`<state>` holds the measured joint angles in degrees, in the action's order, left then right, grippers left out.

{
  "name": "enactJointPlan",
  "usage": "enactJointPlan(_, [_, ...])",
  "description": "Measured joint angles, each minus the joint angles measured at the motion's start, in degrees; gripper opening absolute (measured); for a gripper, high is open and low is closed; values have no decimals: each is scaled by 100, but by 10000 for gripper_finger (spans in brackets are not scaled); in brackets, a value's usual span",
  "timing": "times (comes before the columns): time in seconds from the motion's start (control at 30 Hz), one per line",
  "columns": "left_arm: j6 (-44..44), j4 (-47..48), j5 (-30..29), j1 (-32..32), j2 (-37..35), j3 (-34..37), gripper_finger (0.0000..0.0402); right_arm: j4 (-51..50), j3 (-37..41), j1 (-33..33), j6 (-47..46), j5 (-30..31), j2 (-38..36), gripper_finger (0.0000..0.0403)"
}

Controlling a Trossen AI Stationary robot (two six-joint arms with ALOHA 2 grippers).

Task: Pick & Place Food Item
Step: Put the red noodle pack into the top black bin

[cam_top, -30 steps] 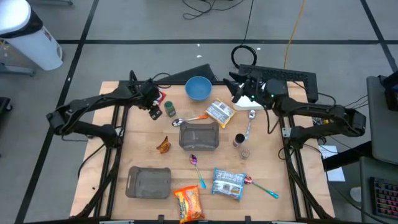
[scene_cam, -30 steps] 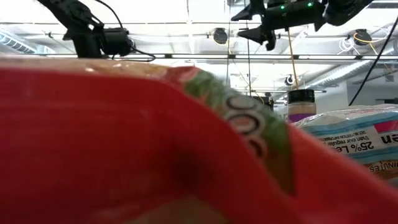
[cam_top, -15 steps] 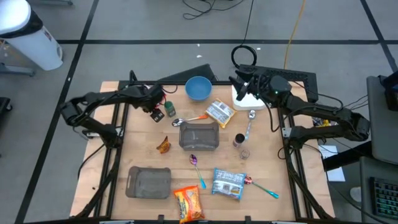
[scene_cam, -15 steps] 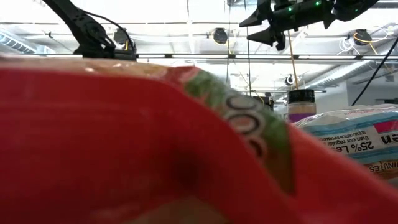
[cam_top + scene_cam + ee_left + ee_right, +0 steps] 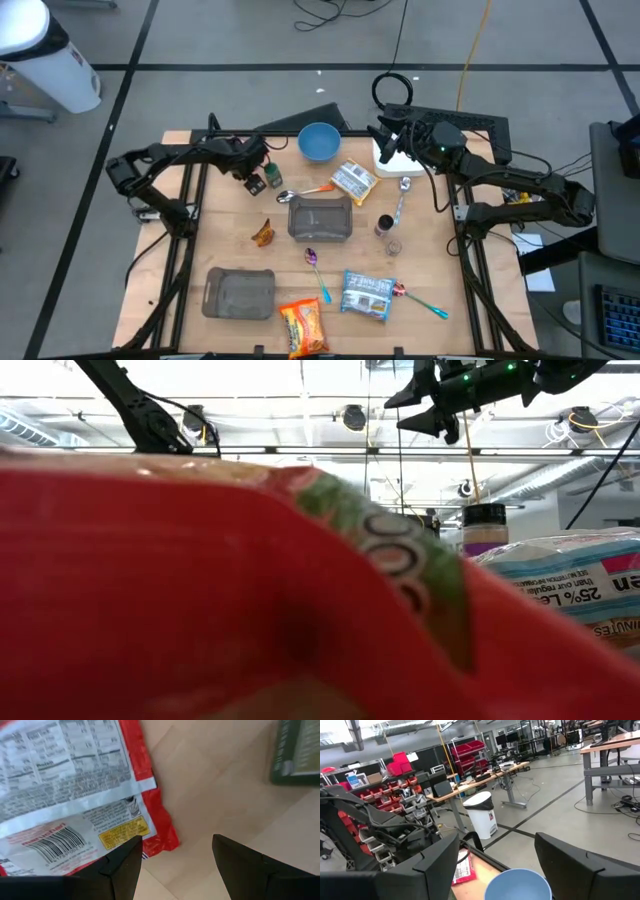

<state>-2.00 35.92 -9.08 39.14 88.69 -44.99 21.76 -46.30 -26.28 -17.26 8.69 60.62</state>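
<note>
A red-and-white noodle packet (image 5: 75, 795) lies flat on the wooden table at the far left; it also shows in the high view (image 5: 262, 157). My left gripper (image 5: 177, 850) is open and empty just above the table, beside the packet's corner, and shows in the high view (image 5: 250, 178). A dark green jar (image 5: 274, 178) stands next to it. My right gripper (image 5: 382, 135) is open and empty, raised over the far edge near the blue bowl (image 5: 318, 141); in the low view (image 5: 422, 405) it hangs high.
A grey container (image 5: 320, 219) stands mid-table, another (image 5: 239, 293) at near left. Other packets lie about: yellow-white (image 5: 353, 180), blue (image 5: 366, 296), orange (image 5: 303, 327), which fills the low view (image 5: 200, 590). Spoons (image 5: 318, 270), a spice jar (image 5: 385, 224) and a brown item (image 5: 263, 233) lie between.
My left arm has swung its elbow toward the far edge and brought its gripper lower, beside the red packet. My right gripper has barely moved. No object has moved.
</note>
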Motion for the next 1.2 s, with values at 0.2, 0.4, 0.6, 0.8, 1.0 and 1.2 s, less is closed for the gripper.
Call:
enactJointPlan(0.2, [4, -35, 57, 181, 254, -22, 250, -2, 0, 0, 0, 0, 0, 254])
enactJointPlan(0.4, [4, -66, 95, 259, 334, -22, 250, -25, 0, 0, -2, 0, 0, 254])
enactJointPlan(0.6, [36, -129, 115, 257, 340, -11, 210, -68, 0, 0, -2, 7, 0, 254])
enactJointPlan(0.8, [31, -177, 176, 272, 349, -7, 141, -70, 0, 0, -2, 11, 0, 254])
enactJointPlan(1.0, [-148, -213, 171, 274, 356, 0, 75, -94, 0, 0, -2, 13, 0, 254])
enactJointPlan(1.2, [-373, -221, 89, 279, 356, 0, 7, -113, 0, 0, -2, 15, 0, 254])
